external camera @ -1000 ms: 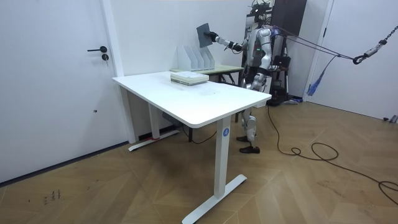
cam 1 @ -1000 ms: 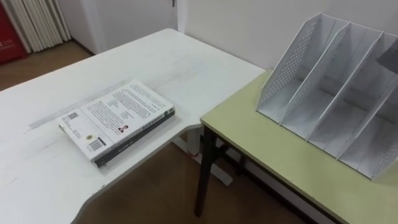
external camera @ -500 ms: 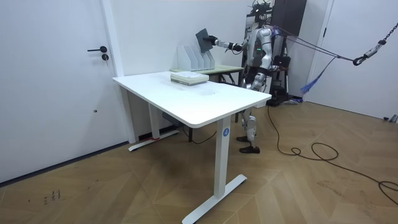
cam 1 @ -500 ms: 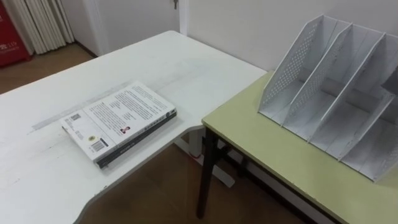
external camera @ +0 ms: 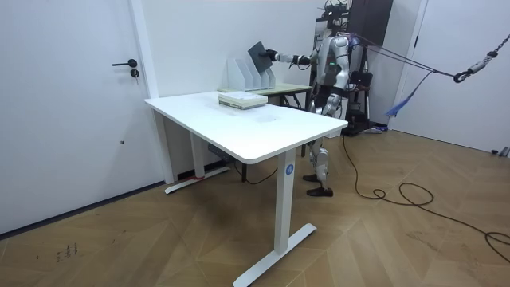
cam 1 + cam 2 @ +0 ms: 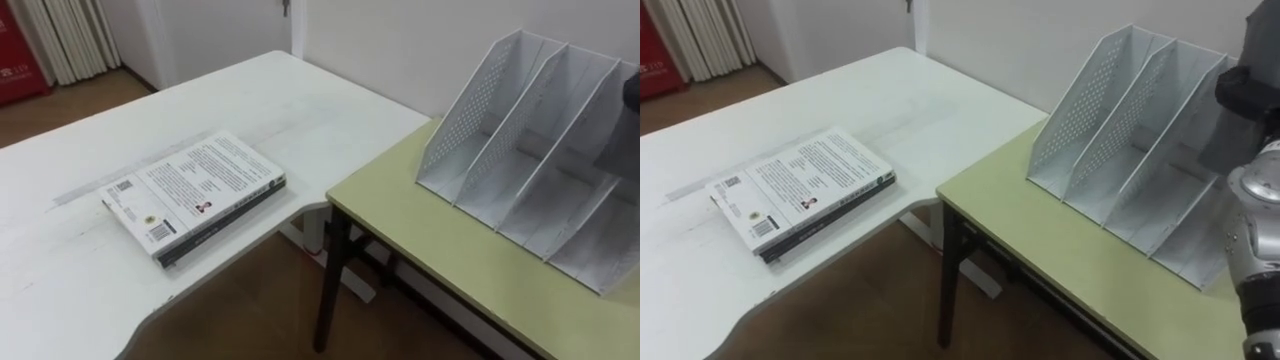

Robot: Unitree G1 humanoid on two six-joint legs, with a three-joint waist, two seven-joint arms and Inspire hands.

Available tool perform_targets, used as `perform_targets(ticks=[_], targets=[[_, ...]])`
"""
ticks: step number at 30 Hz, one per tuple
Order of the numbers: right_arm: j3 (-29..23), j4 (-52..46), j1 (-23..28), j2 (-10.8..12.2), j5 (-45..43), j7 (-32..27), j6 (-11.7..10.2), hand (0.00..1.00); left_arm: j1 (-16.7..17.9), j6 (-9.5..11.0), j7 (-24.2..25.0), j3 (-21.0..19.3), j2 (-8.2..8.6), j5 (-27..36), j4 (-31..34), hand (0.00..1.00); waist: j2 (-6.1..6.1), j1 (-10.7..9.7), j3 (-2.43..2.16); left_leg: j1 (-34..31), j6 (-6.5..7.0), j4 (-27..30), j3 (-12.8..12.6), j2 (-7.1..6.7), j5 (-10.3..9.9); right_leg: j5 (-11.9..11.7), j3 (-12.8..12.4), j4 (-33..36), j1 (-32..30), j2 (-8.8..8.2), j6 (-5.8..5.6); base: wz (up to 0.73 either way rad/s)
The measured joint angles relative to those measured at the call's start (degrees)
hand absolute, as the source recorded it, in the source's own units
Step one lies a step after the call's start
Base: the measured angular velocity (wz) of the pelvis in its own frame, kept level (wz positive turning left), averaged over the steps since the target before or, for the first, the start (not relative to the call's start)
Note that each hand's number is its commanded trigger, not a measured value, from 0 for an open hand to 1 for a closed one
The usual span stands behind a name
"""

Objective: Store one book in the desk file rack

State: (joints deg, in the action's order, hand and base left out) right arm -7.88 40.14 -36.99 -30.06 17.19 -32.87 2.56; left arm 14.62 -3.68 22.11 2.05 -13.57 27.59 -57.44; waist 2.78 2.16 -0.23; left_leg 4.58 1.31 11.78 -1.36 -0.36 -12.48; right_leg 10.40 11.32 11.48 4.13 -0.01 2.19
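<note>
Room view: dark book (image 5: 257, 53) over file rack (image 5: 245, 74)

We log the white desk (image 6: 300, 110), a pale book (image 6: 195, 195) flat on it; the green table (image 6: 440, 250) bears the rack. Right hand (image 5: 272, 55) clamps the dark book's edge just above the slots.

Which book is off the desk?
The dark book, held up in the right hand by the file rack; the light-covered book lies flat on the white desk.

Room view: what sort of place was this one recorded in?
Probably an office or lab room: a white standing desk carrying books, a file rack on a green-topped table, and a closed door.
</note>
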Motion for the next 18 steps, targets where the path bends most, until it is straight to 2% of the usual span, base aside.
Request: perform_targets(ticks=[8, 9, 10, 11, 18], targets=[[2.1, 1.8, 0.0, 0.0, 0.0, 0.6, 0.2, 1.00, 0.5, -0.2, -0.1, -0.8, -0.43, 0.7, 0.0, 0.00, -0.26, 1.5, -0.09, -0.1, 0.00, 0.0, 0.3, 0.01, 0.0, 0.0, 0.3, 0.1, -0.1, -0.04, 0.00, 0.01], [2.3, 1.8, 0.0, 0.0, 0.0, 0.7, 0.7, 0.95, 0.6, -0.3, -0.1, -0.8, -0.43, 0.9, 0.0, 0.00, -0.28, 1.6, -0.10, -0.1, 0.00, 0.0, 0.5, -0.02, 0.0, 0.0, 0.4, 0.1, -0.1, -0.09, 0.00, 0.06], [2.3, 1.9, 0.0, 0.0, 0.0, 0.6, 0.9, 0.59, 0.6, -0.5, -0.1, -0.9, -0.44, 1.1, 0.1, 0.00, -0.33, 1.7, -0.13, -0.1, 0.00, 0.1, 0.6, -0.05, 0.0, 0.0, 0.5, 0.1, 0.0, -0.12, 0.00, 0.05], [2.3, 1.9, 0.0, 0.0, 0.0, 0.6, 0.9, 0.00, 0.7, -0.6, -0.1, -0.9, -0.45, 1.1, 0.1, 0.00, -0.33, 1.8, -0.14, -0.1, 0.00, 0.1, 0.6, -0.05, 0.0, 0.0, 0.6, 0.1, 0.0, -0.12, 0.00, 0.04], [2.2, 2.4, 0.0, 0.0, 0.0, 0.5, 0.9, 0.00, 0.9, -0.7, -0.3, -1.4, -0.54, 1.1, 0.0, 0.00, -0.26, 1.9, -0.09, 0.0, -0.01, 0.1, 0.8, -0.08, 0.1, 0.0, 0.7, 0.1, 0.3, -0.15, 0.00, 0.00]])
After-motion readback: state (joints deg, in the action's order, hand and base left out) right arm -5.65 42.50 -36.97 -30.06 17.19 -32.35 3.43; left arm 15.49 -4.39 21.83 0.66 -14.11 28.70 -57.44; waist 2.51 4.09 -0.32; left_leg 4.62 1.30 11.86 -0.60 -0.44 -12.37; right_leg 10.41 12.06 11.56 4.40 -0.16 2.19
